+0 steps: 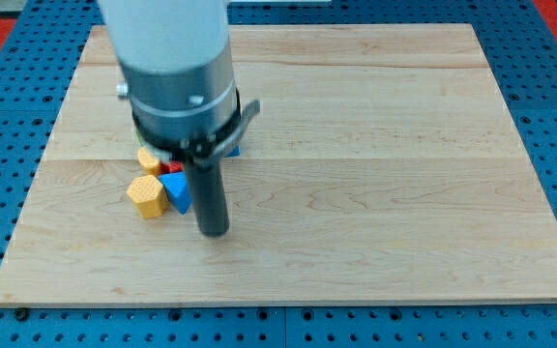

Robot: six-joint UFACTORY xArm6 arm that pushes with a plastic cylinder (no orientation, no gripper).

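Note:
My tip point(213, 230) rests on the wooden board point(375, 193) left of its middle, just to the right of a tight cluster of blocks. Nearest to it is a blue triangular block point(177, 190), a short way to its upper left, apparently not touching. A yellow hexagonal block point(146, 195) lies left of the blue one. Another yellow block point(149, 159) sits above it, with a small red block point(172, 168) beside that. A bit of a blue block point(232, 150) shows on the right of the arm. The arm's body hides the rest of the cluster.
The grey and white arm housing point(177, 68) fills the view's upper left and covers part of the board. Around the board lies a blue perforated table point(549, 58).

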